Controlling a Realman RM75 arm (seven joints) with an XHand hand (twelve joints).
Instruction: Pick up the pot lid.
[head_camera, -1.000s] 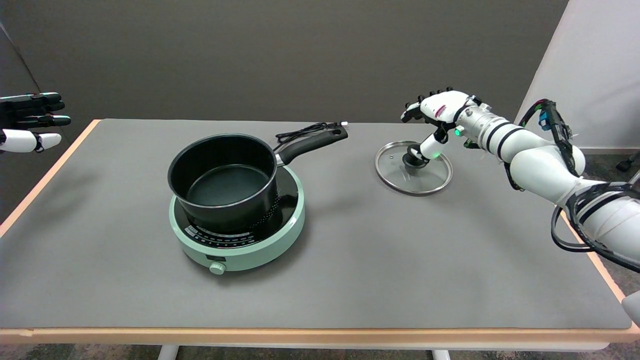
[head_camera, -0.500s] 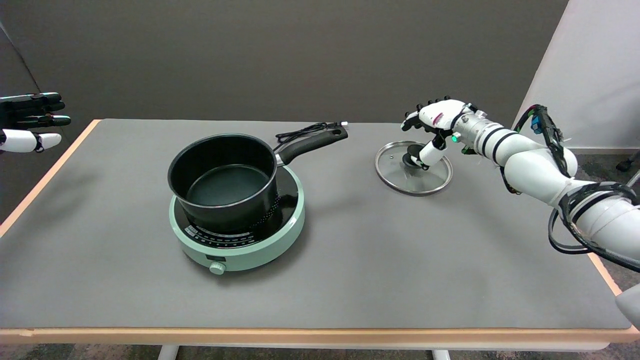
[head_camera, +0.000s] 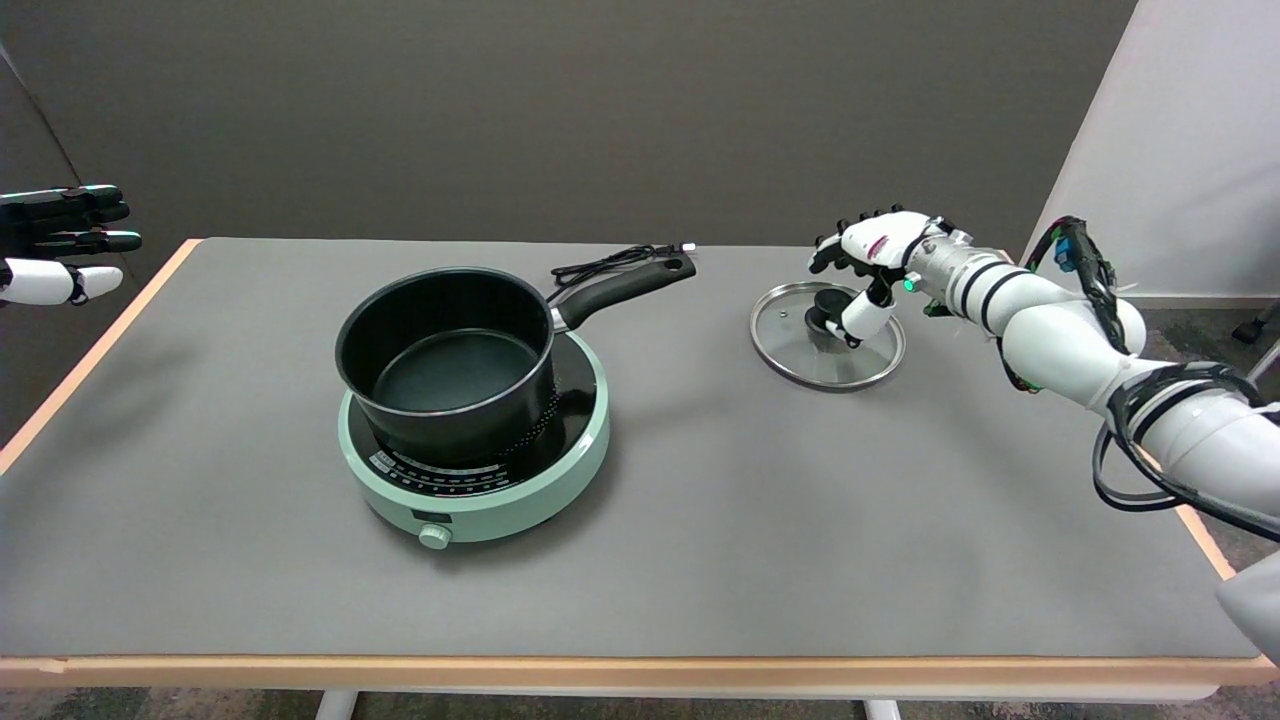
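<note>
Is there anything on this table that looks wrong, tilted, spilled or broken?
Nothing stands out. The pot sits upright on the cooker, empty. The lid lies flat on the table, knob up, with the right hand over the knob. No spill or damage is visible.

The pot lid (head_camera: 828, 345) is a round glass disc with a bright metal rim and a black knob (head_camera: 826, 309) at its centre. It lies flat on the grey table, knob up, at about two o'clock from the table's middle and well apart from the pot at its nine o'clock.
</note>
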